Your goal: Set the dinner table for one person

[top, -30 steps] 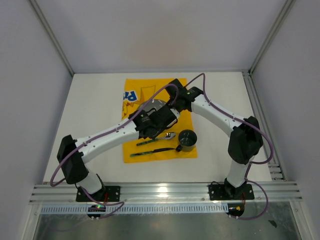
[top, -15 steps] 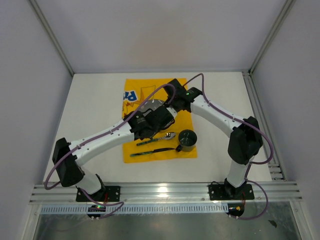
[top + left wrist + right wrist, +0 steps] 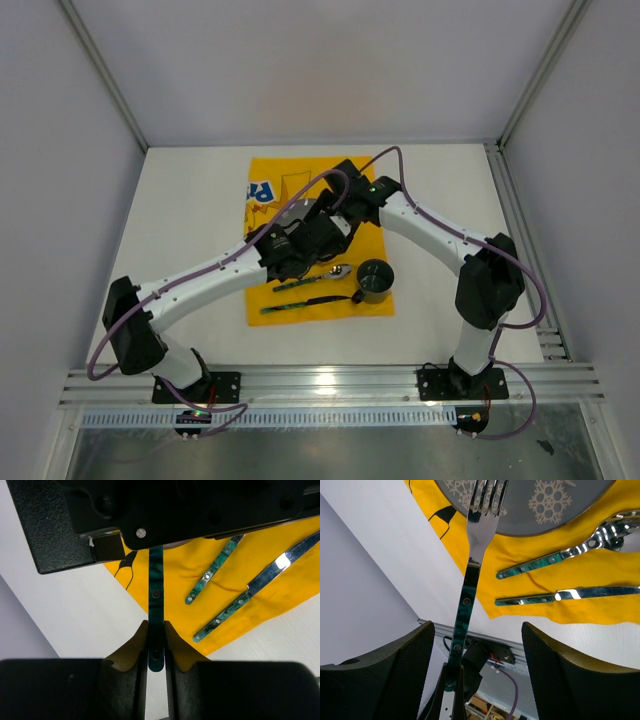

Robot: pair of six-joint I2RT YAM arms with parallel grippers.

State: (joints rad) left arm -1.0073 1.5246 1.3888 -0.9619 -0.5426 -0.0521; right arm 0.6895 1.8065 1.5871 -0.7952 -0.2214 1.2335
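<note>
The tabletop [image 3: 180, 220], a flat matte white rectangle, spans the cell floor under both arms and carries a yellow cloth [image 3: 520, 550] with black printing at its centre. The left claw [image 3: 156, 630] is closed tight on the fork [image 3: 156, 590], its pads pinching the end of the flat, green marbled, riveted handle. The right claw [image 3: 477, 630] stands wide open, its textured black fingers either side of that handle with clear gaps and no contact. The fork's polished steel neck and tines reach over the rim of a round grey plate [image 3: 545, 510] patterned with white snowflakes, which rests on the cloth. A spoon [image 3: 535, 566] and a knife [image 3: 570, 595], both mirror-bright steel with matching green handles, lie flat and roughly parallel on the creased cloth, near each other but apart. A dark round cup [image 3: 375, 280] stands upright at the cloth's near right corner, just beside the spoon's bowl.
</note>
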